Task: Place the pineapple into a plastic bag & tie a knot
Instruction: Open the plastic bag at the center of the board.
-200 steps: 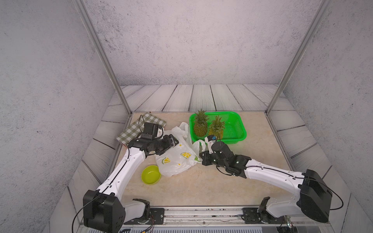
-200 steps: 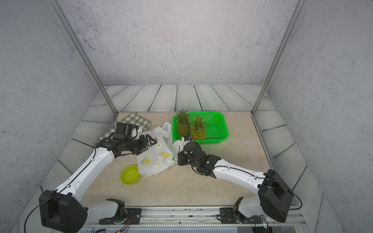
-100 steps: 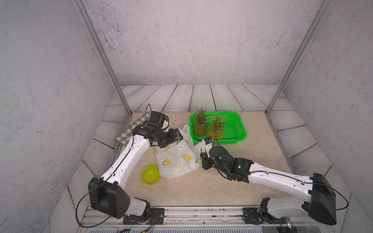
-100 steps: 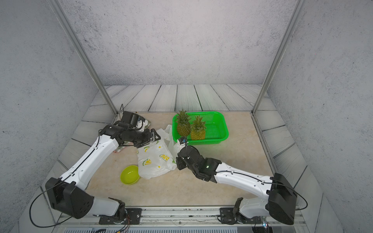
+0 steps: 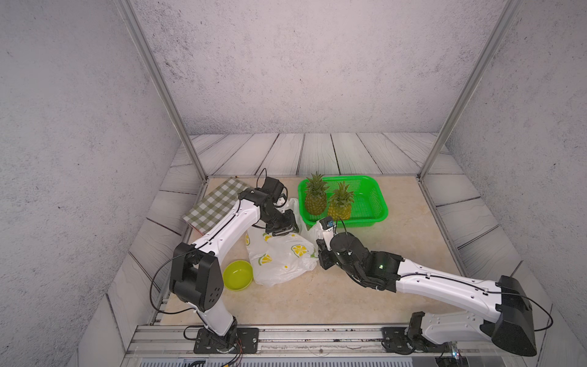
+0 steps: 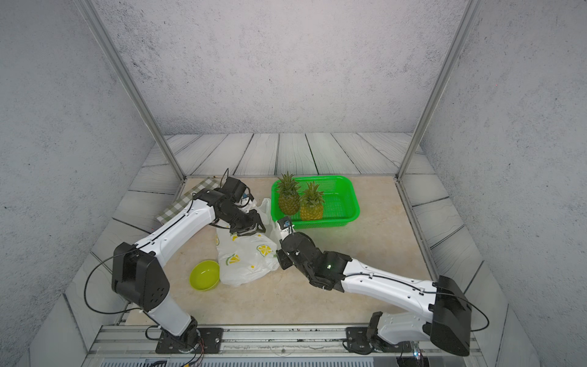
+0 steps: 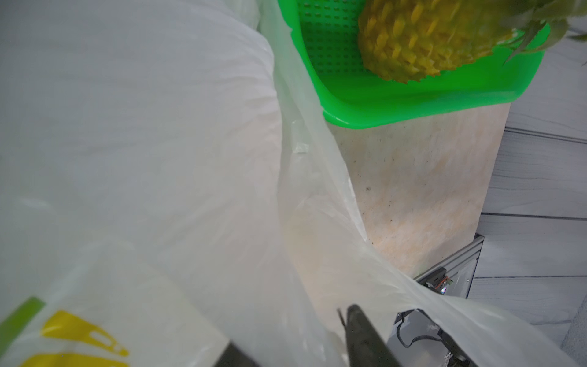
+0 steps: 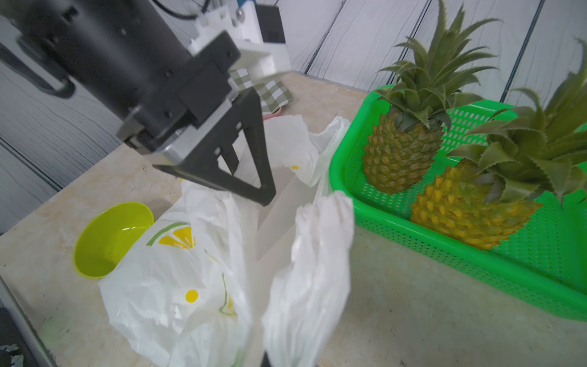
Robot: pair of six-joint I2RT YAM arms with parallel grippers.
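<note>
Left gripper is closing on the bag at its 12 o'clock rim. Right gripper is clamped on its 3 o'clock edge. The bag lies mid-table, mouth agape. Pineapples stand in the basket at its 1 o'clock, bowl at 8.

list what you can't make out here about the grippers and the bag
- Left gripper: one fingertip. It is behind the other finger in the right wrist view and veiled by the plastic bag in the left wrist view.
- Right gripper: fingertips cut off by the right wrist view's edge, and under its own body in both top views.
- What the bag holds: hidden by its own folds in every view.
</note>
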